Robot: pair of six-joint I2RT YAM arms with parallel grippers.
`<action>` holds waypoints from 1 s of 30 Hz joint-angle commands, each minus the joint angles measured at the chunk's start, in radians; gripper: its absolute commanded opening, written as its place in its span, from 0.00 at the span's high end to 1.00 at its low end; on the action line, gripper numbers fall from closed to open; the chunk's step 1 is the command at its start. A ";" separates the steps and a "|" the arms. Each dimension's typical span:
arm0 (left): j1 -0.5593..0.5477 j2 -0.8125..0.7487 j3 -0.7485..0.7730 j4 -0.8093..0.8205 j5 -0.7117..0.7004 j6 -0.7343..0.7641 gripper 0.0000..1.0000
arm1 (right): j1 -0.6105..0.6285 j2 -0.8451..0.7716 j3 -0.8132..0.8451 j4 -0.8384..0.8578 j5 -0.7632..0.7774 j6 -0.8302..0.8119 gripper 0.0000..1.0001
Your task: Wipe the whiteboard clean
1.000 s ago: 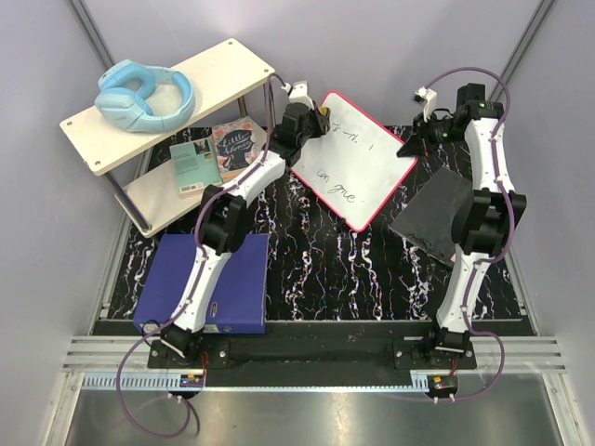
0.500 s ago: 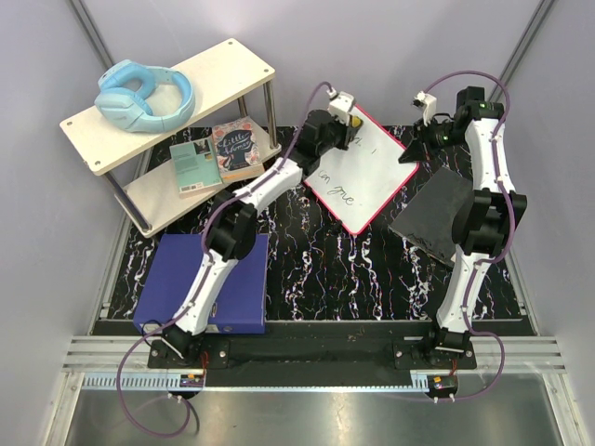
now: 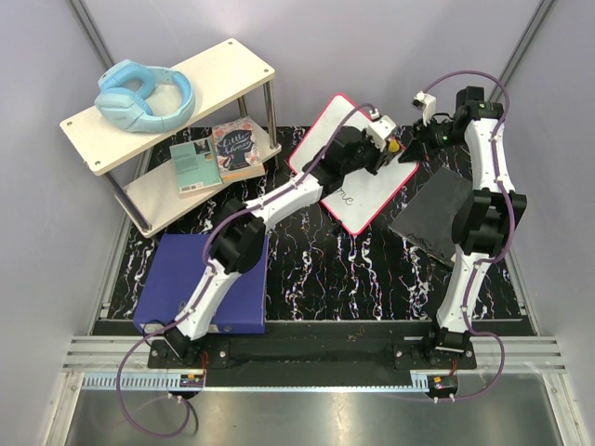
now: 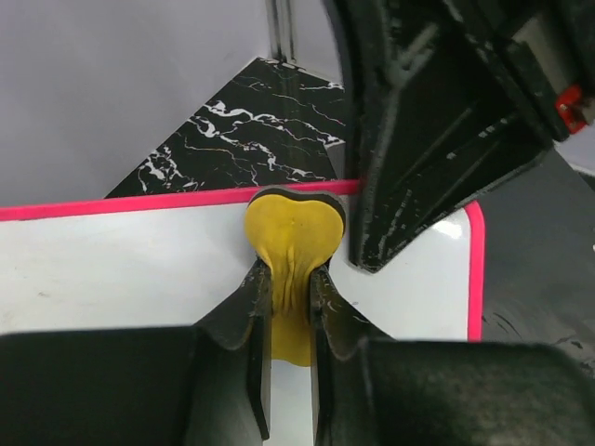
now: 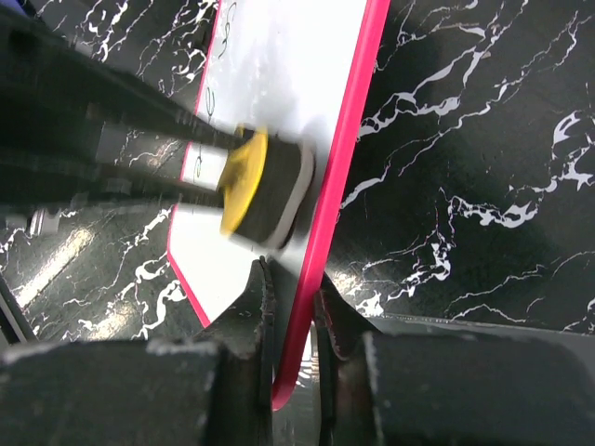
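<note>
The whiteboard (image 3: 374,190), white with a pink frame, lies tilted at the back middle of the table, with dark handwriting left on its lower part (image 3: 348,196). My left gripper (image 3: 387,149) is shut on a yellow, dark-backed eraser (image 4: 293,232) and presses it on the board (image 4: 130,269) near its right corner. My right gripper (image 3: 417,146) is shut on the board's pink edge (image 5: 316,251) at that corner. The eraser (image 5: 263,190) also shows in the right wrist view, just ahead of my right gripper (image 5: 293,307).
A dark grey cloth (image 3: 435,216) lies right of the board. A blue-purple binder (image 3: 237,288) lies at the near left under the left arm. A two-level shelf (image 3: 214,70) at the back left holds blue headphones (image 3: 144,95) and books (image 3: 218,153).
My left gripper has swept the eraser rightward across the board's upper part, from its top-left corner to its right corner. The upper handwriting is gone. The right gripper has stayed in place.
</note>
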 commanded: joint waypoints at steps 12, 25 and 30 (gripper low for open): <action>0.256 0.096 0.014 0.155 -0.313 -0.538 1.00 | 0.095 -0.011 -0.053 -0.388 -0.031 -0.164 1.00; 0.229 0.133 0.084 0.344 -0.135 -0.566 1.00 | 0.095 -0.025 -0.086 -0.386 -0.022 -0.180 1.00; 0.194 0.121 0.096 0.273 -0.098 -0.510 1.00 | 0.095 -0.020 -0.070 -0.388 -0.024 -0.173 1.00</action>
